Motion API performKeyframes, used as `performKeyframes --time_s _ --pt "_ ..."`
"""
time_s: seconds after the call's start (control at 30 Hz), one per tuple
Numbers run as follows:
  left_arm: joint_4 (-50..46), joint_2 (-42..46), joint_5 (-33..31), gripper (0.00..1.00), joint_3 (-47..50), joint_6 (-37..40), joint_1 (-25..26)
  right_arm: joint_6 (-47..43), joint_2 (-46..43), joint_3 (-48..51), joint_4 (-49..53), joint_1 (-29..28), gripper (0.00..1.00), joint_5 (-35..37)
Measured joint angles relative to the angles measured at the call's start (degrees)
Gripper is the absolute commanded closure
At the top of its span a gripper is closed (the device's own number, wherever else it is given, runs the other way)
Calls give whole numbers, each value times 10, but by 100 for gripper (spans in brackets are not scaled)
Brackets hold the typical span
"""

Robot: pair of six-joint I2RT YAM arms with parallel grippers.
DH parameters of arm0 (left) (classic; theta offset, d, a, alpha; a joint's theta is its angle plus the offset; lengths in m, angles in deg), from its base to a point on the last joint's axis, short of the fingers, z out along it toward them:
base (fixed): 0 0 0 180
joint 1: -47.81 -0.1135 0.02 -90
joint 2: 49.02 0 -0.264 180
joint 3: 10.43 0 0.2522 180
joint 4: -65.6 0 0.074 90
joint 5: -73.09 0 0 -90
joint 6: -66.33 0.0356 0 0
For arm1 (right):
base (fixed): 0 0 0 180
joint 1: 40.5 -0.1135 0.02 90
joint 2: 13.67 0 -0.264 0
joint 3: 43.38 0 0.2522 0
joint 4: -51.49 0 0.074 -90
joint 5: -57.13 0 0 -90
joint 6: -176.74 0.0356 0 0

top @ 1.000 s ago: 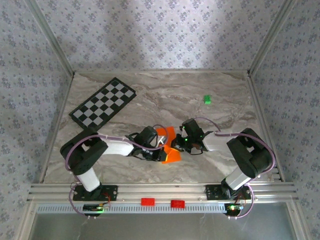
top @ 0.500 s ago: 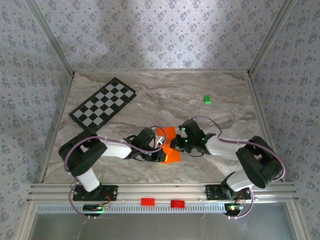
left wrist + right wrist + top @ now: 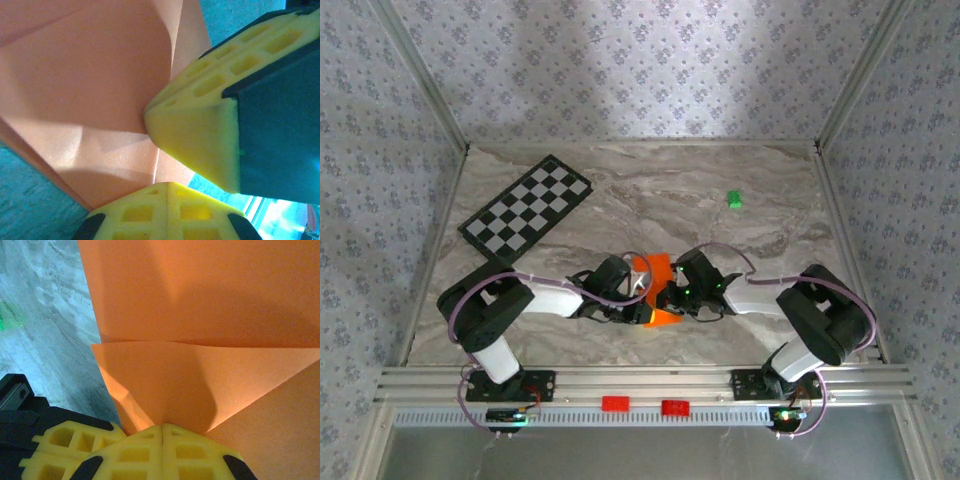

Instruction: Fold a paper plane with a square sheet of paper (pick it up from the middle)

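Observation:
The square sheet of paper (image 3: 658, 270) is bright orange and lies partly folded on the marble table between the two arms, with creased flaps overlapping (image 3: 200, 300). My left gripper (image 3: 642, 308) is shut, and its yellow tips (image 3: 167, 186) press down on a crease of the paper (image 3: 90, 90). My right gripper (image 3: 670, 300) is shut too, with its tip (image 3: 162, 427) pushed against the paper's folded corner. The right gripper's yellow fingers (image 3: 210, 115) sit close beside the left ones in the left wrist view. Neither gripper has paper between its jaws.
A black-and-white checkered board (image 3: 527, 206) lies at the back left. A small green block (image 3: 734, 199) sits at the back right. Two red pieces (image 3: 615, 404) rest on the front rail. Patterned walls close in the table on three sides.
The right gripper has slid toward the front onto the paper's lower flap, which now looks flatter and smaller. The left gripper has stayed almost still on the paper.

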Motion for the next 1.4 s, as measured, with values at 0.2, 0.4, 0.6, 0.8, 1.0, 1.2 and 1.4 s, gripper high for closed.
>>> performKeyframes --time_s 0.2,0.4,0.6,0.8,1.0,1.2,1.4 --pt "0 0 0 100 0 0 0 0 -11 1 9 17 100 -1" --pt "1 0 0 100 0 0 0 0 -16 -4 0 1 100 0" --pt "1 0 1 100 0 0 0 7 2 2 -9 8 100 -6" --pt "1 0 1 100 0 0 0 8 2 11 -18 68 100 -30" --pt "1 0 2 100 0 0 0 -3 -7 7 -2 114 100 -27" --pt "3 -2 8 100 0 0 -2 -17 -44 -23 26 104 100 -23" --pt "4 -4 14 100 0 0 -5 -20 -26 -33 24 82 100 -23"
